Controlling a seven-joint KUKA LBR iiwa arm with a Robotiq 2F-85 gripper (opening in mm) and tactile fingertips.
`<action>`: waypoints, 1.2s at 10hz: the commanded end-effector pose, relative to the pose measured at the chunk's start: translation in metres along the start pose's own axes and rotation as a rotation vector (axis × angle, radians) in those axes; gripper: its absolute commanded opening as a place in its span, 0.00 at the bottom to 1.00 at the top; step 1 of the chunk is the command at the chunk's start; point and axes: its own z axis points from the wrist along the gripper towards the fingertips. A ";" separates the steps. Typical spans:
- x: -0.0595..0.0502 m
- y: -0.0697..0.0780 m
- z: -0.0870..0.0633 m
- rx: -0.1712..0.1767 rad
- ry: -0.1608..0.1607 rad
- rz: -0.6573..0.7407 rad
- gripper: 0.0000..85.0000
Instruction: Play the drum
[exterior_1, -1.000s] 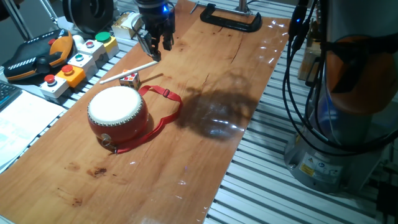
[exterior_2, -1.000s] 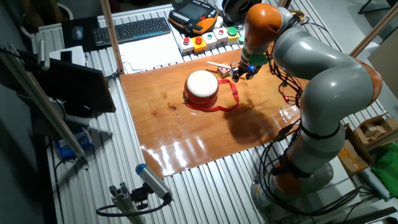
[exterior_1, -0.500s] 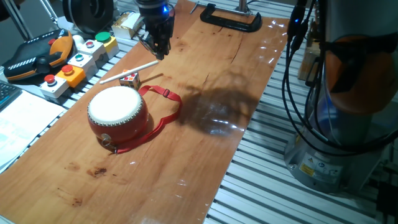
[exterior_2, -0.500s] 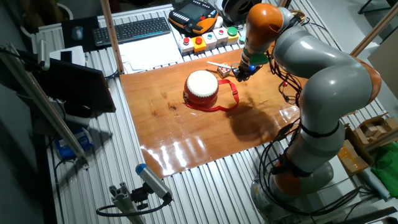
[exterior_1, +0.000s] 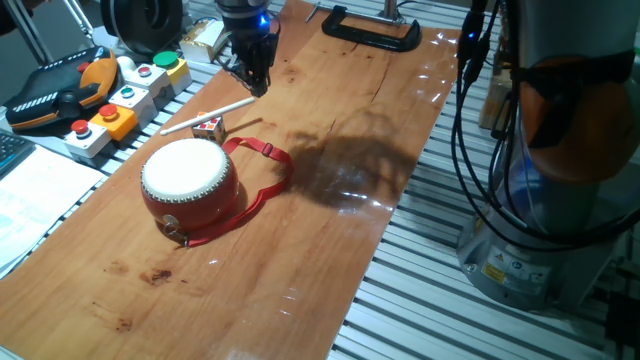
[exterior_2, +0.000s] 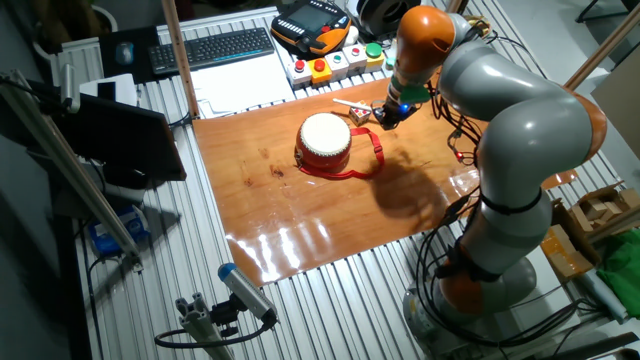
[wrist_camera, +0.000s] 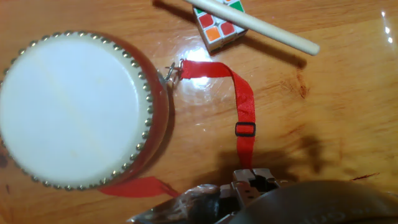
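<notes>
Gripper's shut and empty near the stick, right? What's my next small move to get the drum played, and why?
Probably open the fingers and ease down toward the white stick, which lies propped on the small cube beside the drum. The gripper hangs shut and empty above the board, off the drum, so nothing is in hand to strike the skin.

Bare tabletop (exterior_1: 330, 250) right of drum (exterior_1: 190, 180); stick (exterior_1: 207, 115) and cube (exterior_1: 209, 127) behind.

End effector (exterior_1: 252, 78) fingers now drawn together, no longer spread as a second ago.
</notes>
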 end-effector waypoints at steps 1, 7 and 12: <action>-0.002 0.000 0.003 0.000 0.000 0.010 0.01; -0.008 0.000 0.010 0.012 -0.002 0.094 0.11; -0.015 -0.004 0.018 0.043 0.027 0.145 0.01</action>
